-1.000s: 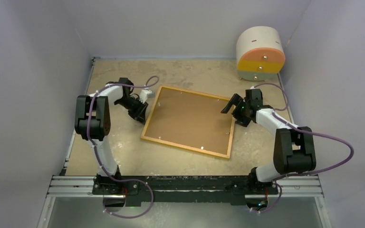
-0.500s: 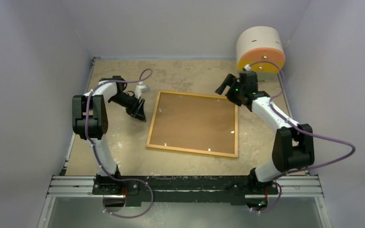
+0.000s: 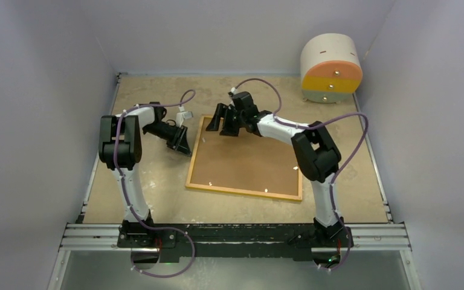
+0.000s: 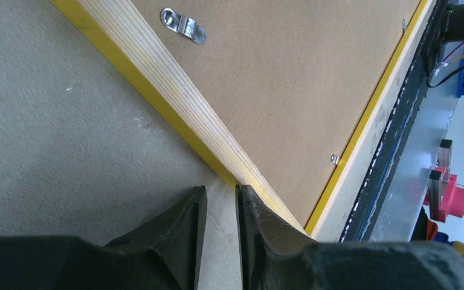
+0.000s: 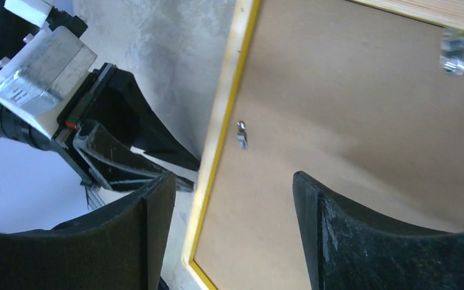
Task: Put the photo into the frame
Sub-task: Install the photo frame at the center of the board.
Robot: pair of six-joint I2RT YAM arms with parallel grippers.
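The frame [image 3: 244, 192] lies face down on the table, its light wood back and yellow edge [image 4: 175, 103] showing. The plain brown backing board [image 3: 248, 157] fills it, with small metal clips [image 4: 183, 25] round the rim. The photo is hidden. My left gripper [image 3: 181, 145] sits low on the table at the frame's left edge. Its tip [image 4: 220, 190] touches the edge, jaws a narrow slit apart with nothing between. My right gripper [image 3: 219, 128] hovers open and empty over the frame's far left corner [image 5: 231, 178], with the left gripper [image 5: 115, 139] to its left.
A round drum-shaped box [image 3: 331, 66] with an orange and yellow front stands at the back right. Grey walls close in the table on three sides. The arms' mounting rail [image 3: 235, 235] runs along the near edge.
The frame turned from skewed to nearly square with the table. My right arm swung from the frame's right side, past its far right corner, across to its far left corner. The left gripper stayed by the left edge.
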